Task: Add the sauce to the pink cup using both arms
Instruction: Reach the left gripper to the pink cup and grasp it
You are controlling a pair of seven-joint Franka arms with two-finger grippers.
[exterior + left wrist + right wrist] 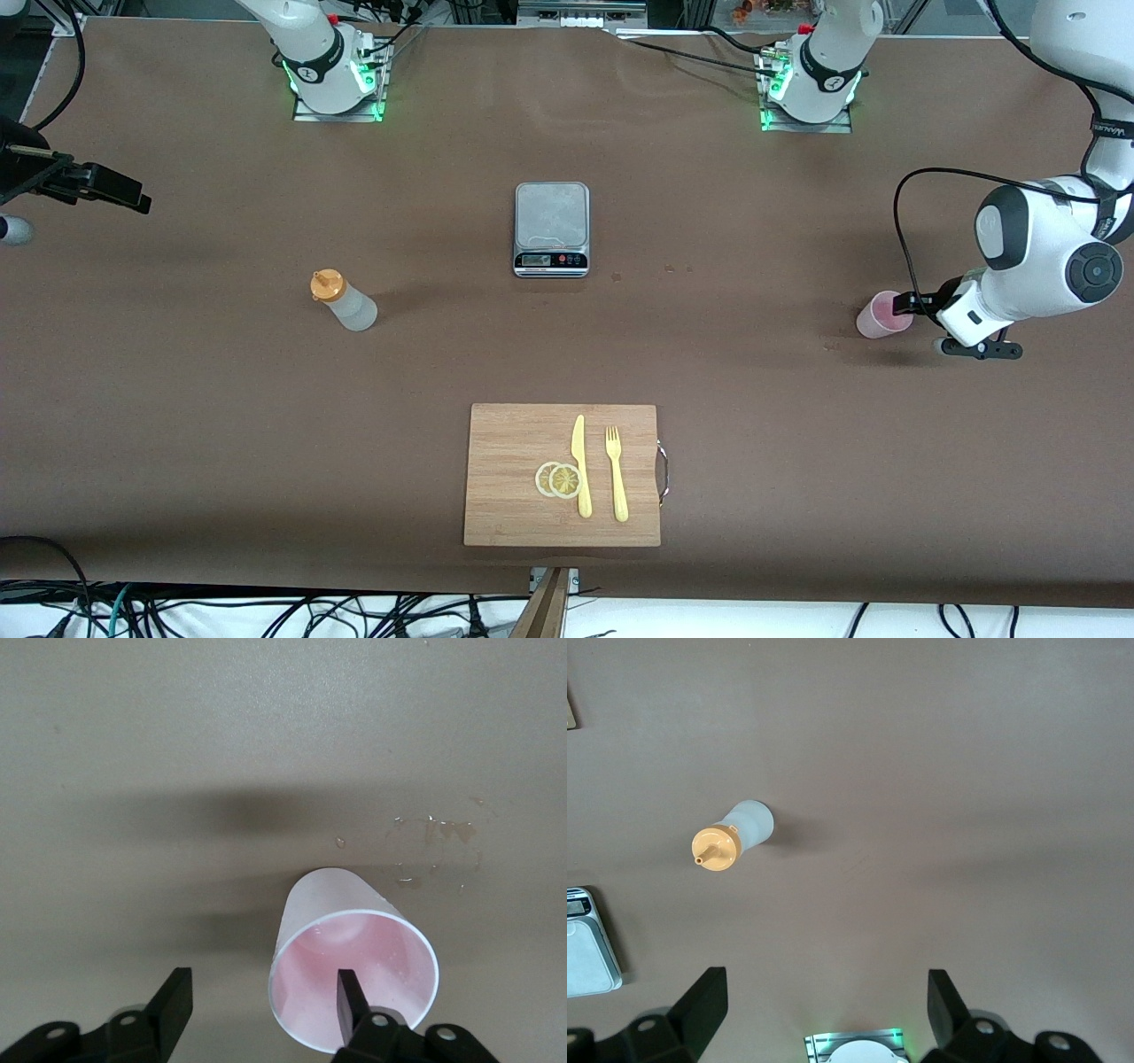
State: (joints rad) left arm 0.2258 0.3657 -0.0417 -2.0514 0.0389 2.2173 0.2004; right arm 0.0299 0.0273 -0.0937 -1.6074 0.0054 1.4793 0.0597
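Note:
The pink cup (882, 315) stands upright on the brown table toward the left arm's end. It looks empty in the left wrist view (354, 948). My left gripper (912, 306) is open right at the cup (261, 985): one fingertip (345, 988) shows over its open mouth, the other (177, 988) stands clear beside it. The sauce bottle (344, 301), whitish with an orange nozzle cap, stands toward the right arm's end; it also shows in the right wrist view (733, 840). My right gripper (124, 193) is open and empty (824, 979), up in the air well away from the bottle.
A steel kitchen scale (551, 229) sits mid-table, its corner in the right wrist view (585, 948). A wooden cutting board (514, 514) nearer the camera holds lemon slices (558, 479), a yellow knife (580, 465) and a fork (616, 474). Small wet spots (434, 828) lie by the cup.

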